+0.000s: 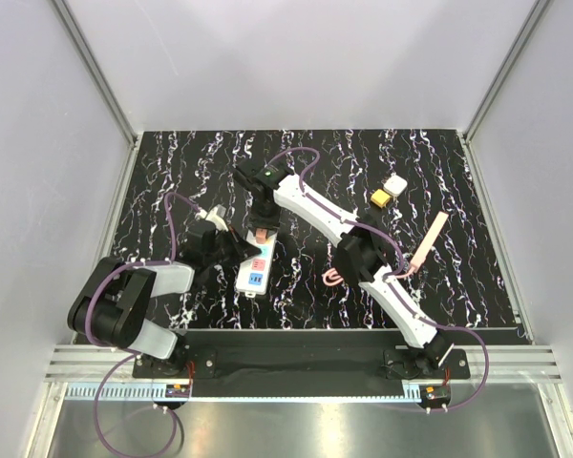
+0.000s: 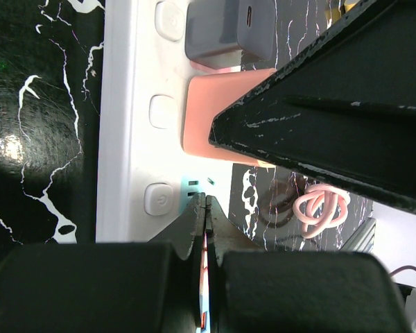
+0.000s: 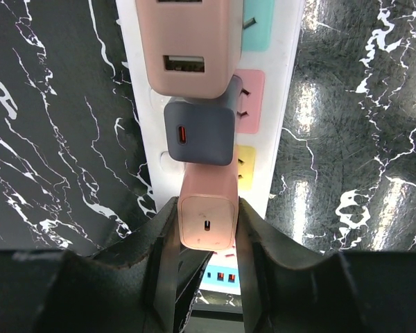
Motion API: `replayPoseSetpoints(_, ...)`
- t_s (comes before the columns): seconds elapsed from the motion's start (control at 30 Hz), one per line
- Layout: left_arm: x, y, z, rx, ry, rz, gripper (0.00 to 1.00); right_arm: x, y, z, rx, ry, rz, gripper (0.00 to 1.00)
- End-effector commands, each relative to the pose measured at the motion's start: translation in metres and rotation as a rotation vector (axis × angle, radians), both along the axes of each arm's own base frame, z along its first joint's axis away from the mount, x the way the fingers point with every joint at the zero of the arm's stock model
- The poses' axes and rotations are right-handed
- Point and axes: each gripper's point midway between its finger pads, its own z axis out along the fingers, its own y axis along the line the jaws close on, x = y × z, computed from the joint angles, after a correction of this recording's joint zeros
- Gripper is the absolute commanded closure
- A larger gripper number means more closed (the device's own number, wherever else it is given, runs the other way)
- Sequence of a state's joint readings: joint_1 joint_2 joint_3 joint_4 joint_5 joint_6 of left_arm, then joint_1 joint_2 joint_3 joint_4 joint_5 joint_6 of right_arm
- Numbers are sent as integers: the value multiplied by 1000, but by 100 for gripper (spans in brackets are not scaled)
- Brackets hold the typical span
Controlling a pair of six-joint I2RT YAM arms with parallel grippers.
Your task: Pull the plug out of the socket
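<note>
While the right arm reaches diagonally across the black white-veined marble table, its right gripper is down on the socket, a long white rectangular power strip with coloured outlet patches that lies left of centre, running near to far. And it has a hold: in the right wrist view the two black fingers sit narrow and flat against both sides of a small pink cube-shaped plug, which stands upright in the strip. From above, that grip is at the far part of the strip.

Next along the row stands a dark grey square plug, touching the held one, and beyond that a larger pink plug with a USB slot. Teal, pink and yellow patches show beside them.

Over on the left, the left gripper comes in from the left side of the strip. Its fingers are pressed together, nothing between them, with the tips over the white strip just beside a round power button. Whether they press on the plastic, I cannot tell.

Right of the strip, a coiled pink cable lies on the marble. Further right and farther back sit a small white cube adapter and a yellow block, just beside each other, with a thin pink stick lying slantwise nearer the right edge.
</note>
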State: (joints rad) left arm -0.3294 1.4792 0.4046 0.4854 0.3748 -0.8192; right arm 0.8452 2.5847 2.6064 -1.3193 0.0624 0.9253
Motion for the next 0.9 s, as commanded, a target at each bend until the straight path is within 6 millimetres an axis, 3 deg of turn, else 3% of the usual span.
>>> replayPoseSetpoints(0.0,-62,35,-79,222,296,12,100,-11,36,98,243,-128,70,100)
replayPoseSetpoints(0.3,-67,39,-82,242,304,8,100,-17,30,101,194,-150,93,100)
replayPoseSetpoints(0.43,-67,39,-82,245,303,5,100,-11,32,99,189,-178,97,100)
replayPoseSetpoints(0.47,-68,39,-83,248,307,5,100,-7,37,87,183,-173,97,100)
replayPoseSetpoints(0.53,-68,39,-86,249,312,3,100,0,45,85,197,-194,96,100)
replayPoseSetpoints(0.57,-70,39,-86,247,316,2,100,2,48,71,183,-181,94,100)
replayPoseSetpoints(0.77,-74,36,-90,240,321,-6,100,9,58,61,183,-213,78,100)
replayPoseSetpoints(0.83,-74,35,-89,232,322,-9,100,8,54,64,176,-215,73,100)
replayPoseSetpoints(0.87,-74,34,-88,230,318,-10,100,5,49,76,174,-221,72,100)
